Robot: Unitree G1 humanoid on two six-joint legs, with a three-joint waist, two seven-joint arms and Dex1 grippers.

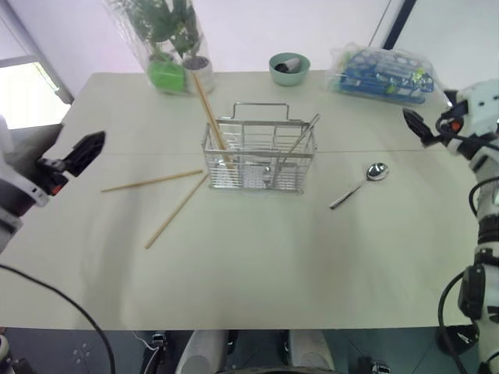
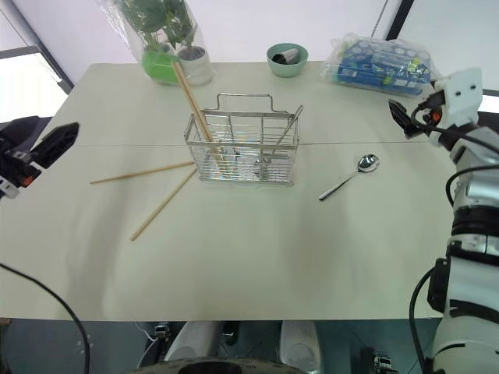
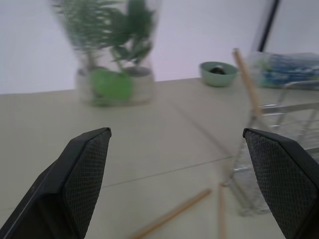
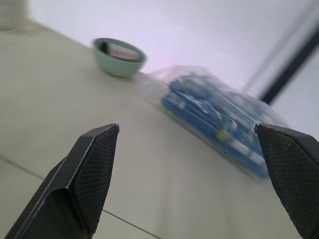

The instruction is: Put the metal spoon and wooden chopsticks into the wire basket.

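Both your grippers, left gripper (image 1: 87,148) at mid-left and right gripper (image 1: 413,123) at upper right, hang wide open and empty. The metal spoon (image 1: 361,184) lies right of the centred wire basket (image 1: 260,160). Two wooden chopsticks (image 1: 164,196) lie on the tabletop (image 1: 257,265) left of it, while others already lean inside.

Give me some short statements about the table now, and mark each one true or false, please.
1. A metal spoon lies inside the wire basket. False: it lies on the table, right of the basket.
2. Two wooden chopsticks lie on the table left of the basket. True.
3. The left hand holds a chopstick. False: it is open and empty.
4. The right hand is open. True.
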